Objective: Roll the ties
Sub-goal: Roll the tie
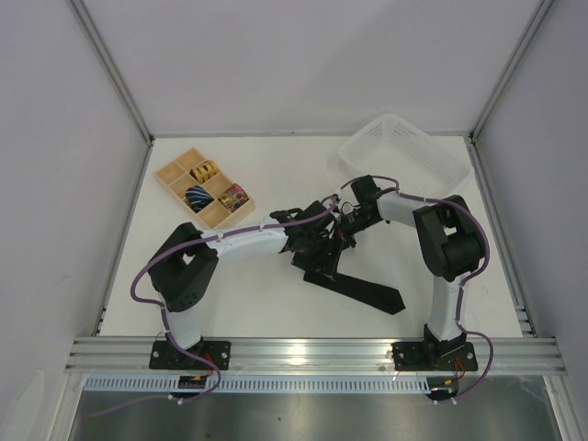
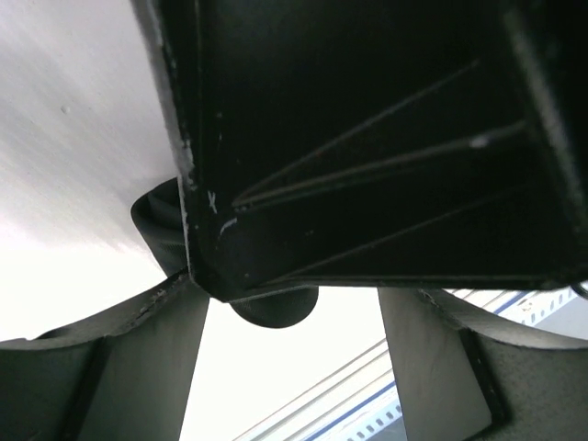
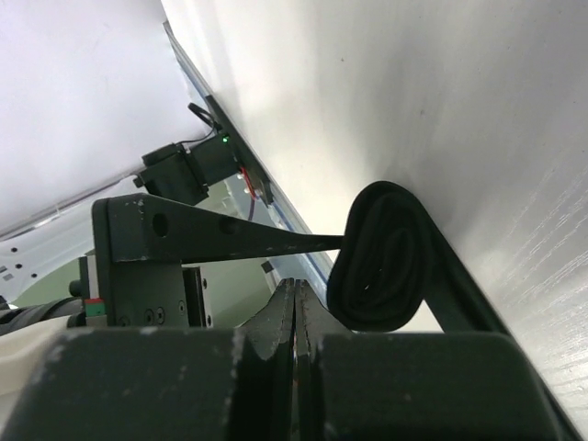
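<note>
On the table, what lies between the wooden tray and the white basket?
Nothing: the top view shows bare table between wooden tray and white basket; the black tie lies closer to the near edge.

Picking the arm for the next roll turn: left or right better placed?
Left, probably. The left hand is open with the coil between its fingers, so it can roll along the flat tail. The right hand is shut beside the coil.

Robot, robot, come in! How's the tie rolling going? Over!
Left end effector open, right end effector shut. Tie partly coiled, tail flat on table. Tray and basket stand apart.
</note>
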`<action>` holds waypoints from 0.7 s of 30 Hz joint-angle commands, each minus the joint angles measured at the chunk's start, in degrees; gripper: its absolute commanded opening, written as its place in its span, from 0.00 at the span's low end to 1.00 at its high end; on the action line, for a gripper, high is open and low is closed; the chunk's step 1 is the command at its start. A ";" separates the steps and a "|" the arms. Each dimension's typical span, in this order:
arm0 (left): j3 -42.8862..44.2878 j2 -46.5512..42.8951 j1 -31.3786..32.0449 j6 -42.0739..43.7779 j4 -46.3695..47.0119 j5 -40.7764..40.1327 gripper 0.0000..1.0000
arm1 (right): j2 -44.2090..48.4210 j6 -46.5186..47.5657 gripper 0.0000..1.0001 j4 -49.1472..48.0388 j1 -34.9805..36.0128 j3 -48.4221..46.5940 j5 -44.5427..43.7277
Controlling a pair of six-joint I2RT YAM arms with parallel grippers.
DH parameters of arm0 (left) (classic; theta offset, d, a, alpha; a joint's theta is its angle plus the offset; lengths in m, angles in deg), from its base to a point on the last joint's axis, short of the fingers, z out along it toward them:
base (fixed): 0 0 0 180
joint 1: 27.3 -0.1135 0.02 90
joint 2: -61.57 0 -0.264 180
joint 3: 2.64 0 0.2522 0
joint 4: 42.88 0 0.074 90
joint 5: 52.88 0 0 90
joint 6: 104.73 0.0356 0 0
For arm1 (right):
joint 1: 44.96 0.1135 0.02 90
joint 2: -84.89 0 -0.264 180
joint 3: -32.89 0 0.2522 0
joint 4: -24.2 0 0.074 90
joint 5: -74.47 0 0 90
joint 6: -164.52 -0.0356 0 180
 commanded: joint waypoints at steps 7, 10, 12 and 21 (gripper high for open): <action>0.54 0.72 0.61 1.57 -0.44 0.18 0.78 | 1.70 0.14 0.00 -1.66 4.31 2.12 1.48; 0.46 0.63 0.61 1.66 -0.53 0.27 0.78 | 1.52 -0.73 0.00 -3.32 4.40 4.23 0.51; 0.37 0.72 0.61 1.66 -0.45 0.27 0.78 | 1.44 -1.44 0.00 -4.99 3.96 5.98 -0.02; 0.28 0.19 0.52 1.48 -0.27 0.62 0.79 | 3.01 0.58 0.00 -3.77 2.73 10.03 -4.85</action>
